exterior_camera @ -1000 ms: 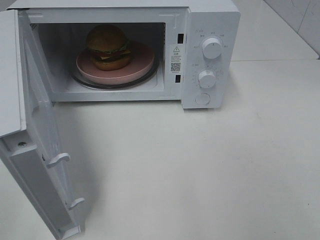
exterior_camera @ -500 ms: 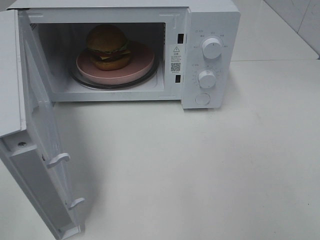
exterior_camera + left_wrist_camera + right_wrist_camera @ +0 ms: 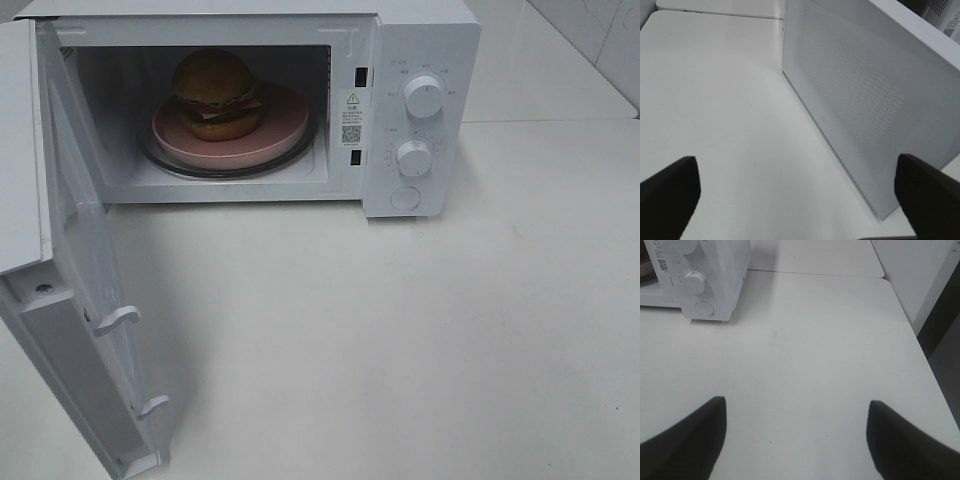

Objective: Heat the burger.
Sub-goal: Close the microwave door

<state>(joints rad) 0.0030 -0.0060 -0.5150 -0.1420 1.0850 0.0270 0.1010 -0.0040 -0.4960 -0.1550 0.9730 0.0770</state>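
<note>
tabletop [image 3: 420,340]: white; I saw the microwave [image 3: 420,40] on it.
door [image 3: 60,300]: stood swung wide.
plate [image 3: 285,135]: pink, inside the microwave.
burger [image 3: 213,92]: sat on the plate.
left fingers [image 3: 670,195]: spread, empty.
right fingers [image 3: 690,435]: spread, empty.

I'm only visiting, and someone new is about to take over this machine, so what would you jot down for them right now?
Left gripper: open, empty, facing the outer side of the microwave door.
Right gripper: open, empty, above the bare table, off to the side of the control knobs.
Burger: on the pink plate inside the microwave.
Done: burger loaded.
Left: shut the wide-open door, then probably turn a knob to start heating.
</note>
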